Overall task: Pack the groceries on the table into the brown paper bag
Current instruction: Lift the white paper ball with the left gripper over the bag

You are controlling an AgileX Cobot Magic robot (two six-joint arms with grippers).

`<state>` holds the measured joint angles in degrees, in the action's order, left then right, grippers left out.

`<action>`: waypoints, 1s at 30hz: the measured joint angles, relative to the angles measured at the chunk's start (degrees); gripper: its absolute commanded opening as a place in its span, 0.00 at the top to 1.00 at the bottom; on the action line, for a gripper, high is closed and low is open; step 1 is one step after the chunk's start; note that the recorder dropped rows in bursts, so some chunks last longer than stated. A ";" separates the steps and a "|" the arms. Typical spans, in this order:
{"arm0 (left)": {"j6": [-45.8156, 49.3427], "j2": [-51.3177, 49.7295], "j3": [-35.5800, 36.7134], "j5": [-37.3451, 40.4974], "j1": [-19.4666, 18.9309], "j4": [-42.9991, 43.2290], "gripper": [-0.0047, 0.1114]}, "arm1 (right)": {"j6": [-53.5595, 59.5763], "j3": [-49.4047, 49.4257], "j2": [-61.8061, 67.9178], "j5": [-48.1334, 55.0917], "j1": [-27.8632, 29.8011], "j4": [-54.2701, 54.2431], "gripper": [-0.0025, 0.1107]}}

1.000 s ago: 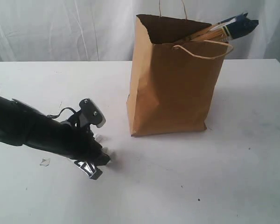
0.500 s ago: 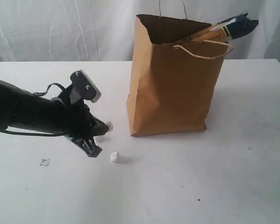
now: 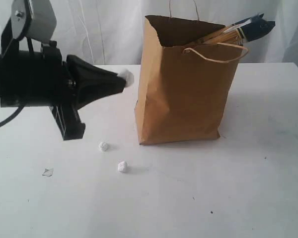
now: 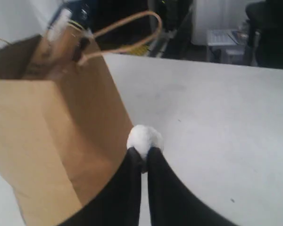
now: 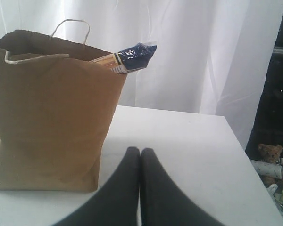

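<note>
The brown paper bag (image 3: 184, 84) stands upright on the white table (image 3: 228, 188); it also shows in the left wrist view (image 4: 47, 132) and right wrist view (image 5: 52, 108). A long dark noodle packet (image 3: 243, 29) pokes out of its top. My left gripper (image 3: 123, 79) hangs in the air left of the bag, shut on a small white lump (image 4: 145, 139) at its fingertips. The right gripper (image 5: 140, 151) is shut on nothing, high over the table beside the bag, and does not show in the exterior view. The other groceries are out of view.
Two small white lumps (image 3: 104, 146) (image 3: 122, 166) lie on the table in front of the bag's left corner. A tiny clear scrap (image 3: 47, 172) lies further left. A white curtain (image 3: 89, 29) hangs behind. The table's far edge (image 5: 236, 136) drops off to floor clutter.
My left gripper rose from the tabletop to the height of the bag's upper half, carrying one white lump. Two other lumps stayed on the table below.
</note>
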<state>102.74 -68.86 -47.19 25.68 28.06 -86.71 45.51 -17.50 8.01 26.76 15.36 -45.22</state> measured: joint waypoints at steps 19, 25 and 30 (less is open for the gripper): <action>9.48 -14.84 -19.39 3.59 -0.09 -11.87 0.96 | -0.13 0.00 0.00 0.00 0.00 0.00 0.98; 9.48 -23.27 -28.55 5.01 -0.09 -11.87 0.96 | -0.13 0.00 0.00 0.00 0.00 0.00 0.98; 9.48 -29.49 -34.52 2.97 -0.09 -11.87 0.96 | -0.13 0.00 0.00 0.00 0.00 0.00 0.98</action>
<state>112.22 -98.34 -81.71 28.66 27.97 -98.58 45.37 -17.50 8.01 26.76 15.36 -45.22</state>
